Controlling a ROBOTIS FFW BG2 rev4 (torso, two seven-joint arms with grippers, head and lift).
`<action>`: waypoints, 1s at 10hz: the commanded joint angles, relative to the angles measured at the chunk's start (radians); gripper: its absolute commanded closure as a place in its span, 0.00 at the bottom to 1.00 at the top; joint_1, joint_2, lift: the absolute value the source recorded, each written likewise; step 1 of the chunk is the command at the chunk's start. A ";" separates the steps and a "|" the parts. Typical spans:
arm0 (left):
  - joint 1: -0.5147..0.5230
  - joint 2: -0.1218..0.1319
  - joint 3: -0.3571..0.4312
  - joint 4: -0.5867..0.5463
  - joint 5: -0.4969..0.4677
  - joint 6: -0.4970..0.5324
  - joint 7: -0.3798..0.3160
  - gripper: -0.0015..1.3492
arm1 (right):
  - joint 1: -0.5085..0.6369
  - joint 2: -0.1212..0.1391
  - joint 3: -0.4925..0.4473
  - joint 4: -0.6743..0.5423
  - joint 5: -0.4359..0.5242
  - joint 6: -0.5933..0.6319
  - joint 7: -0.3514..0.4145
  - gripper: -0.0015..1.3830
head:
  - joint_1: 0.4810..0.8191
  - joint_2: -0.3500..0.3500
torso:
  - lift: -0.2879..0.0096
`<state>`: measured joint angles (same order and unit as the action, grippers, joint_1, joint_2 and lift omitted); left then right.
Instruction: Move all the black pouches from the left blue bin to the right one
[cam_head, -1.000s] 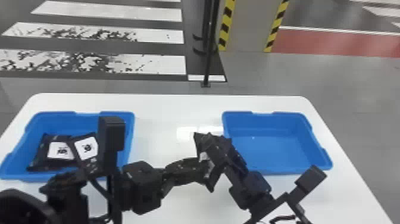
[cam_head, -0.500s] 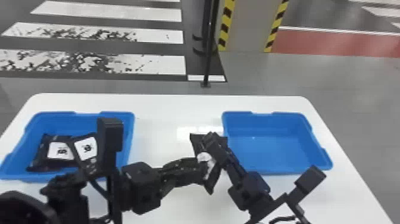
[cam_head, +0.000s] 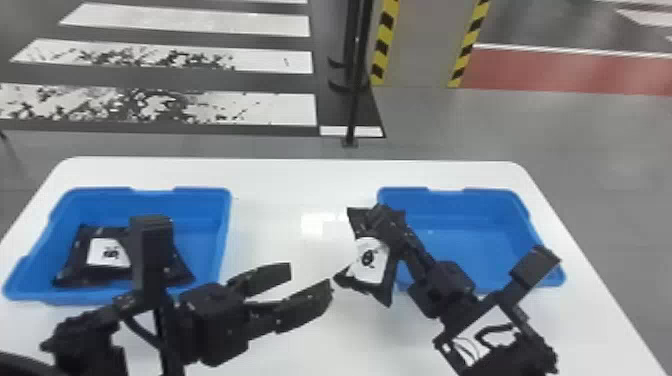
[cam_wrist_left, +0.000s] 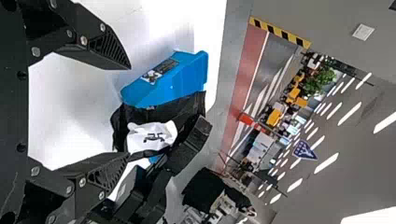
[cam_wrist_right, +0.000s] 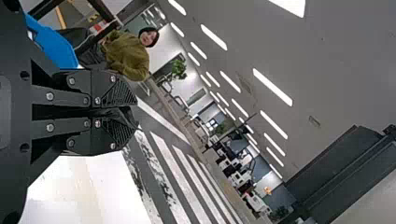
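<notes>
The left blue bin (cam_head: 207, 225) has black pouches (cam_head: 77, 255) in it. My left end effector (cam_head: 310, 280) has its fingers apart. Another black pouch (cam_head: 371, 260) is pinched in my right end effector (cam_head: 381, 214), near the right blue bin's (cam_head: 470, 240) left side.

Black arms (cam_head: 527, 357) have boxy housings (cam_head: 215, 320) — silver screws (cam_wrist_right: 50, 96), a curved cable (cam_head: 142, 332)

two blue bins (cam_head: 500, 200), two grippers (cam_head: 311, 276), one white table (cam_head: 280, 182), at least two black pouches (cam_head: 370, 257), perhaps a third
</notes>
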<state>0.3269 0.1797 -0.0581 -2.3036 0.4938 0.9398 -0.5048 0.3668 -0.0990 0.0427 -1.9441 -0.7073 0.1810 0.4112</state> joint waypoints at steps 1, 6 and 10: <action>0.022 -0.006 0.032 -0.007 0.001 -0.022 0.000 0.12 | -0.109 -0.025 -0.051 0.132 0.059 0.003 -0.003 0.92 | 0.63 0.34 | 0.50; 0.061 -0.028 0.130 -0.010 -0.007 -0.046 0.000 0.12 | -0.296 -0.048 -0.176 0.355 0.239 0.069 -0.025 0.48 | 0.63 0.22 | 0.50; 0.068 -0.043 0.226 -0.010 -0.081 -0.071 0.000 0.12 | -0.220 -0.021 -0.228 0.269 0.382 -0.039 -0.058 0.15 | 0.63 0.23 | 0.50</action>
<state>0.3928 0.1409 0.1426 -2.3133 0.4373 0.8727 -0.5047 0.1174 -0.1244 -0.1778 -1.6324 -0.3523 0.1633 0.3539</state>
